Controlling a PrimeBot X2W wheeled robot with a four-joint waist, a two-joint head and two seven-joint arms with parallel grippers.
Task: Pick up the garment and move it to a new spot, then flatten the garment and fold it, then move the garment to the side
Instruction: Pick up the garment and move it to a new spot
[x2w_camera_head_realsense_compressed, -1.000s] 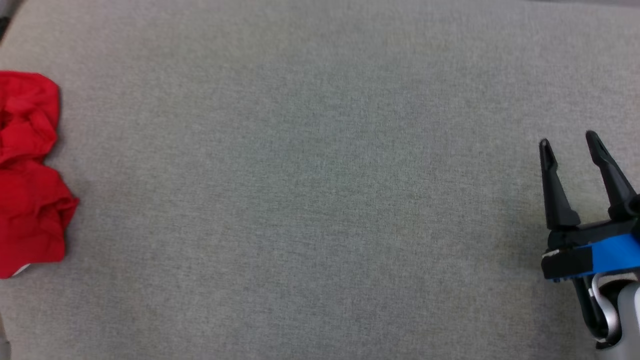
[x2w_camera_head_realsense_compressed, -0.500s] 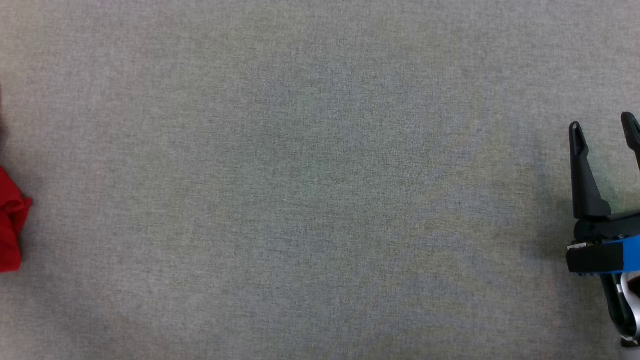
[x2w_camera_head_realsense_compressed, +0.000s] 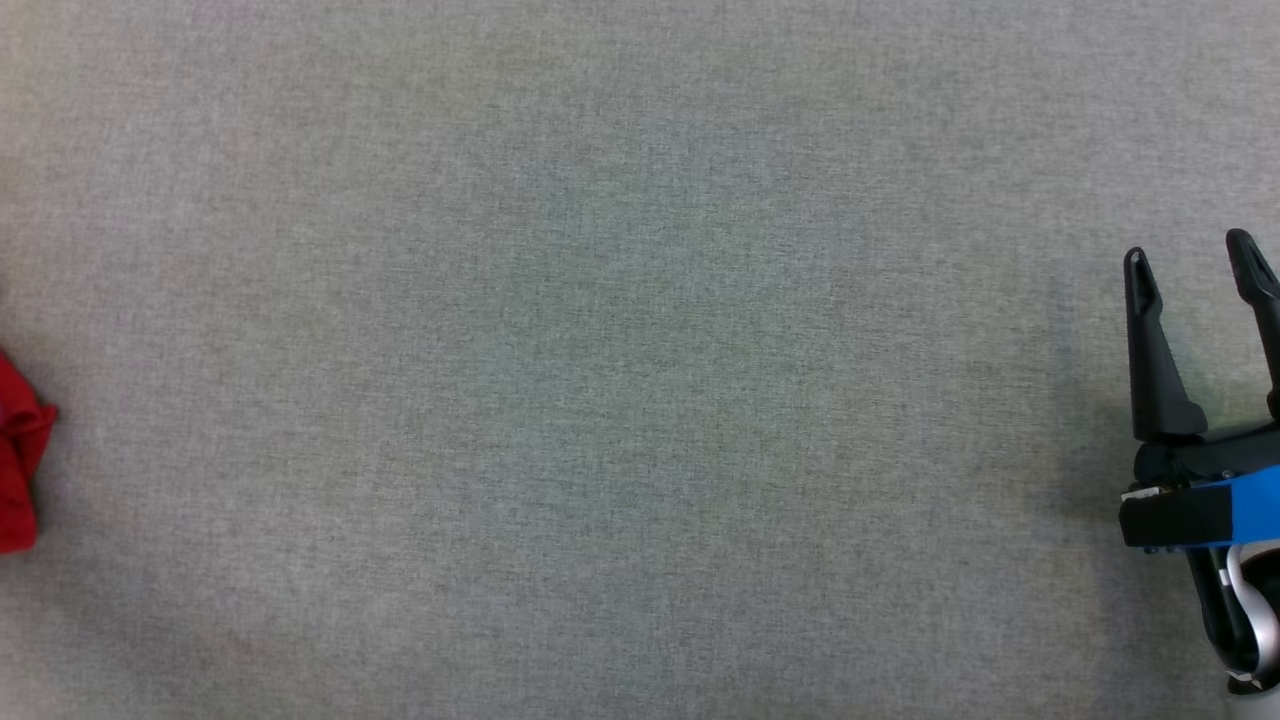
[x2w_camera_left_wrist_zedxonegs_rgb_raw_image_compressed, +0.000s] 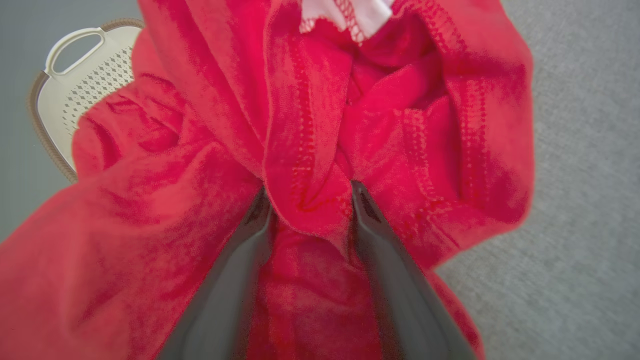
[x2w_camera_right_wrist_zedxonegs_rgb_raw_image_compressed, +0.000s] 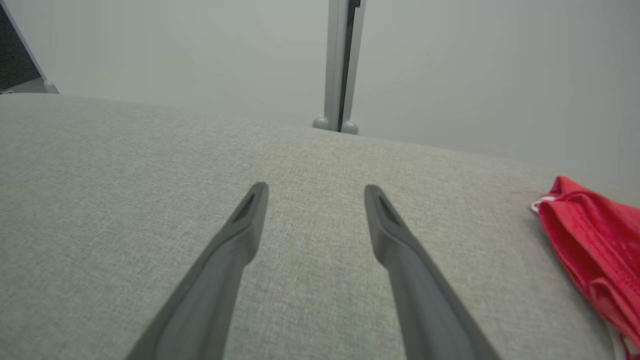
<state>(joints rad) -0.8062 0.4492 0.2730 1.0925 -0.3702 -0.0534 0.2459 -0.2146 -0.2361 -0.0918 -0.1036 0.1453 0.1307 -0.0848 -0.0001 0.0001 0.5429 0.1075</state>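
A grey woven fabric surface (x2w_camera_head_realsense_compressed: 640, 360) lies flat. Beyond its far edge an upright grey post (x2w_camera_right_wrist_zedxonegs_rgb_raw_image_compressed: 342, 65) on two rounded feet stands before a pale wall (x2w_camera_right_wrist_zedxonegs_rgb_raw_image_compressed: 175, 50). A white perforated basket (x2w_camera_left_wrist_zedxonegs_rgb_raw_image_compressed: 75, 85) with a loop handle and brown rim sits on smooth grey ground.

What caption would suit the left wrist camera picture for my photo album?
Left end effector straddling a fold of the crumpled red garment, pale basket behind.

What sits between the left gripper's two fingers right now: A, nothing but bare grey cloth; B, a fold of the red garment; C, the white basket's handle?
B: in the left wrist view a fold of the red garment bulges between the left gripper and its two dark fingers.
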